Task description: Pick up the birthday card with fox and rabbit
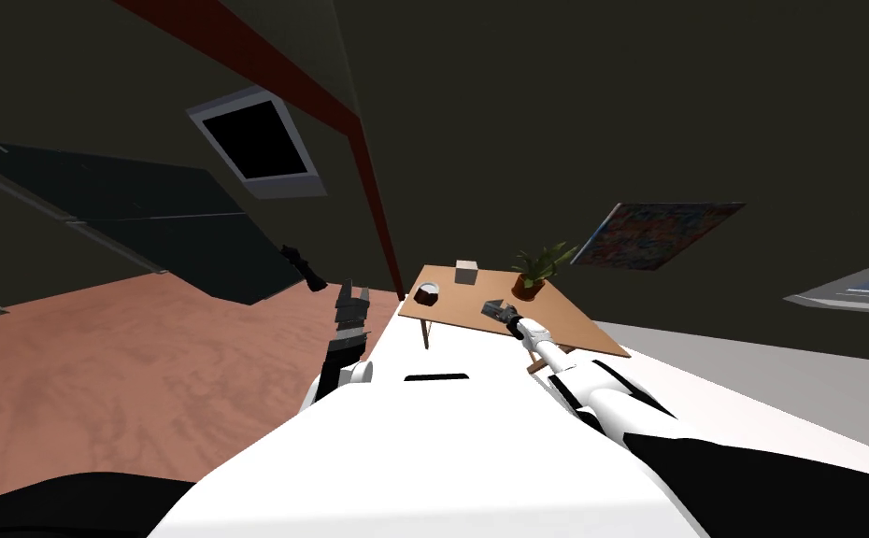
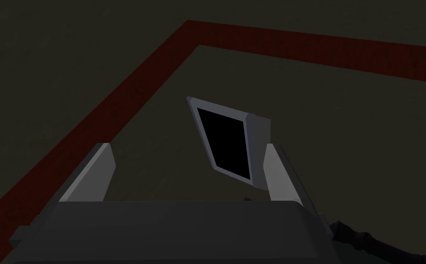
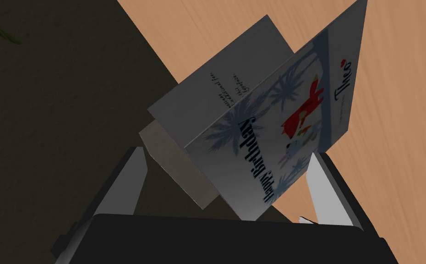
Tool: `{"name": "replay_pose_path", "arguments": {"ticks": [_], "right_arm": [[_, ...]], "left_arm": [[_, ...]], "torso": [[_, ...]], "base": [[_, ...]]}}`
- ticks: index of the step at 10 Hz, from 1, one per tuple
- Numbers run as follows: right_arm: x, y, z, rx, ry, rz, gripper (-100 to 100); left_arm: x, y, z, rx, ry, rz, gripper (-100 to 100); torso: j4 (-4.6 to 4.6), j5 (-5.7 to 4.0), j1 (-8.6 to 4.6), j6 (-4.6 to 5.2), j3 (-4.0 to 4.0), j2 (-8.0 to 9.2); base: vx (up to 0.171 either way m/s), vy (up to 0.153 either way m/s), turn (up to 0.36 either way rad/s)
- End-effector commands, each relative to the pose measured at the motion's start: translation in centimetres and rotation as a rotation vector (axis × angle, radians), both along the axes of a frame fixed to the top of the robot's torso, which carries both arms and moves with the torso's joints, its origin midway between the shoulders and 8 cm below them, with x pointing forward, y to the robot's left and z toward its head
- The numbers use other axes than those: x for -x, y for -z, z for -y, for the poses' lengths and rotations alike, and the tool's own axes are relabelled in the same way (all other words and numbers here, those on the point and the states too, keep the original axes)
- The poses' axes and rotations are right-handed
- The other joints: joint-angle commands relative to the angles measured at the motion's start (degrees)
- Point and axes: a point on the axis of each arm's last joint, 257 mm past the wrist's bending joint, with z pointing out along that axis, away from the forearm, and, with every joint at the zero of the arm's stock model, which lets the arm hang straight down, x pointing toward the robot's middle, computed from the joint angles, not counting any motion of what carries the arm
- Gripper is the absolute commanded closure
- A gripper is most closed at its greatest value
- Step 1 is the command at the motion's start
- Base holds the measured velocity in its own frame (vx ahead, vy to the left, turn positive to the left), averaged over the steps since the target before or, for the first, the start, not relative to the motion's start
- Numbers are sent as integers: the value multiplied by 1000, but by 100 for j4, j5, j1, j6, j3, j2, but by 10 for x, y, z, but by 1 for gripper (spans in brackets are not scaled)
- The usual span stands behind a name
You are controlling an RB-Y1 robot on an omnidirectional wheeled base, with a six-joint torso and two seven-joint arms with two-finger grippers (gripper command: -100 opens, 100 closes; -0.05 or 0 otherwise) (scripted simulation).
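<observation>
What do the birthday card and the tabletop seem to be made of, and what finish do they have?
The birthday card looks like thin paper or cardstock with a matte finish: flat folded panels, printed lettering and a red fox, no shine. The tabletop looks like light brown wood, matte: faint grain streaks show, though it may be veneer.
</observation>
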Motion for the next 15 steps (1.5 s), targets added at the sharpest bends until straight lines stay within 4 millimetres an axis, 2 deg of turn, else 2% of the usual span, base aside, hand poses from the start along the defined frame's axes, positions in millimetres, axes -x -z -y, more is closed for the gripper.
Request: {"name": "replay_pose_path", "arguments": {"ticks": [1, 2, 3, 4, 5, 6, 8, 9, 10, 11, 12, 13, 14, 15], "right_arm": [[12, 4, 4, 5, 0, -8, -100], [6, -2, -2, 1, -13, 8, -100], [16, 3, 1, 6, -16, 1, -100], [13, -1, -3, 4, -23, 9, -100], [23, 4, -1, 8, -27, 0, -100], [20, 0, -5, 5, -35, 10, -100], [41, 9, -4, 8, -45, -9, -100], [35, 3, -12, 2, -60, 9, -100], [47, 9, -12, 2, -64, -4, -100], [43, 5, -17, -2, -73, 7, -100], [52, 7, -22, -7, -85, 2, -100], [52, 7, -23, -8, -87, 4, -100], [64, 11, -26, -12, -94, -7, -100], [61, 9, -29, -16, -101, 1, -100]], "left_arm": [[0, 0, 0, 0, 0, 0, 0], [0, 0, 0, 0, 0, 0, 0], [0, 0, 0, 0, 0, 0, 0], [0, 0, 0, 0, 0, 0, 0], [0, 0, 0, 0, 0, 0, 0], [0, 0, 0, 0, 0, 0, 0], [0, 0, 0, 0, 0, 0, 0], [0, 0, 0, 0, 0, 0, 0], [0, 0, 0, 0, 0, 0, 0], [0, 0, 0, 0, 0, 0, 0], [0, 0, 0, 0, 0, 0, 0], [0, 0, 0, 0, 0, 0, 0], [0, 0, 0, 0, 0, 0, 0], [0, 0, 0, 0, 0, 0, 0]], "torso": [[0, 0, 0, 0, 0, 0], [-1, -1, -2, 3, -1, -1], [1, 0, 0, 0, 2, 5], [1, 0, 2, 2, 3, 5], [1, 0, 1, -1, 4, 8], [1, 0, 0, 2, 5, 9], [1, 0, 1, 2, 3, 5], [-2, 0, 4, 1, -4, -8], [-1, 0, 0, -2, -2, -2], [0, -1, -4, 1, 0, 1], [1, -1, -2, -2, 5, 10], [2, -1, -2, 0, 7, 13], [3, 0, 1, -2, 7, 14], [1, 0, 3, 0, 4, 7]], "base": [[103, 8, -67], [75, 13, -42], [85, 19, -71], [71, 14, -40], [74, 13, -59], [62, 14, -49], [115, 22, -103], [96, 14, -39], [92, 5, -73], [63, 12, -36], [58, 9, -68], [61, 20, -39], [89, 28, -70], [74, 23, -44]]}}
